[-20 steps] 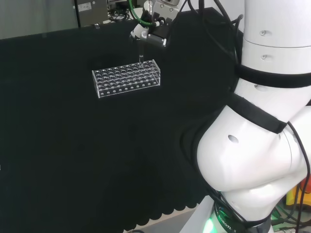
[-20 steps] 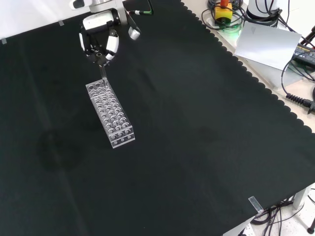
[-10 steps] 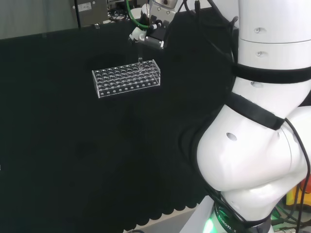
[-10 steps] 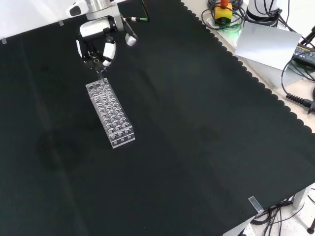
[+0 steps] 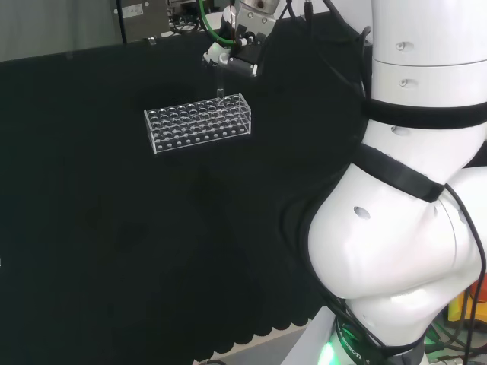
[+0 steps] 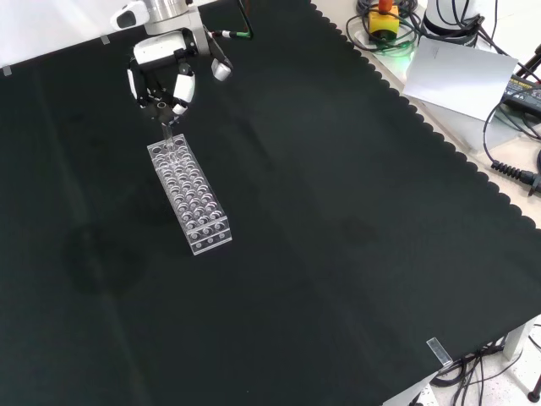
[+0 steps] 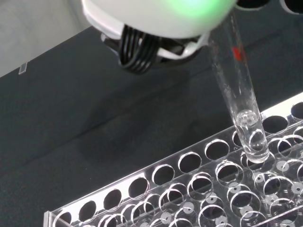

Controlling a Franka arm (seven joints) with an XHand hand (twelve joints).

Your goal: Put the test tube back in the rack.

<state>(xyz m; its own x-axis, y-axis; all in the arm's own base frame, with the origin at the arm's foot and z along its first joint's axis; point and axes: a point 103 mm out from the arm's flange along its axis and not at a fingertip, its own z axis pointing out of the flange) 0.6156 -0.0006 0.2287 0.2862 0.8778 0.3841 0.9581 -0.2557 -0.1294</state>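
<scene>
A clear plastic test tube rack (image 5: pixel 198 122) (image 6: pixel 188 196) with many round holes lies on the black cloth. The hand (image 5: pixel 233 55) (image 6: pixel 160 80) hovers over one end of it, its fingers pinching a clear glass test tube (image 5: pixel 219 92) (image 6: pixel 166 134) that hangs almost upright. In the wrist view the test tube (image 7: pixel 238 90) carries a small red mark, and its rounded tip sits at a hole close to the far edge of the rack (image 7: pixel 180 194). A blurred white part of the hand (image 7: pixel 156 14) shows above the tube.
In the front view, cables, a yellow and red button box (image 6: pixel 384 19) and a grey sheet (image 6: pixel 456 74) lie beyond the cloth's scalloped edge at the top right. The arm's big white links (image 5: pixel 411 190) stand at the right of the head view.
The hand has shifted a little to the left in the front view, carrying the tube along the rack's end. The rack has not moved.
</scene>
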